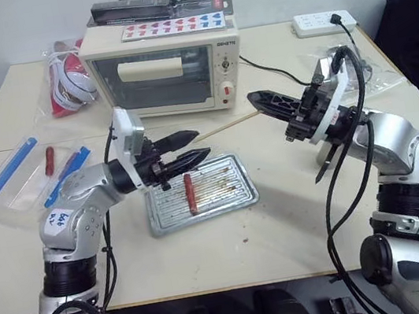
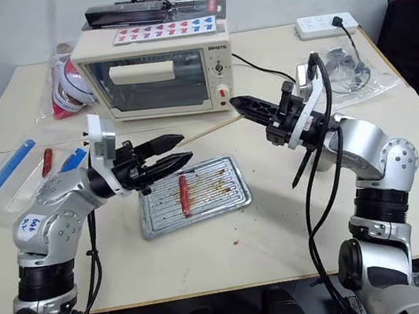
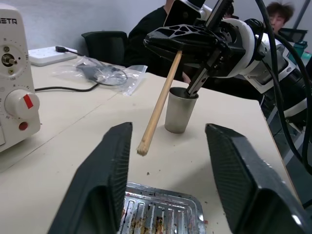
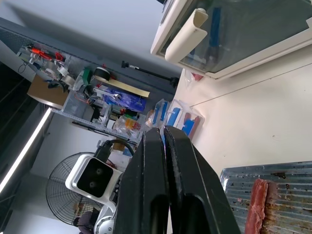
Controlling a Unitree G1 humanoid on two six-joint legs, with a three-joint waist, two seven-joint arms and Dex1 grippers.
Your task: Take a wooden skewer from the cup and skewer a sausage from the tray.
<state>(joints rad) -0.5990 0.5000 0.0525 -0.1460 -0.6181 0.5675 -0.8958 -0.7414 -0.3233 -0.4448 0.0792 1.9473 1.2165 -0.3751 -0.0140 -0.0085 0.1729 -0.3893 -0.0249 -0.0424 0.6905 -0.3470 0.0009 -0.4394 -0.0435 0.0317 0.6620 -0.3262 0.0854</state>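
Clamping the wooden skewer [image 1: 227, 126], the right tool [image 1: 258, 101] aims it between the left tool [image 1: 190, 147]'s parted fingers — untouched.

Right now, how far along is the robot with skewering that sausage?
Done: the right gripper has the wooden skewer out of the cup. In hand: the left gripper hovers above the tray. Left: the sausage lies unpierced.

Sausage [image 1: 190, 193] on tray [image 1: 235, 194]
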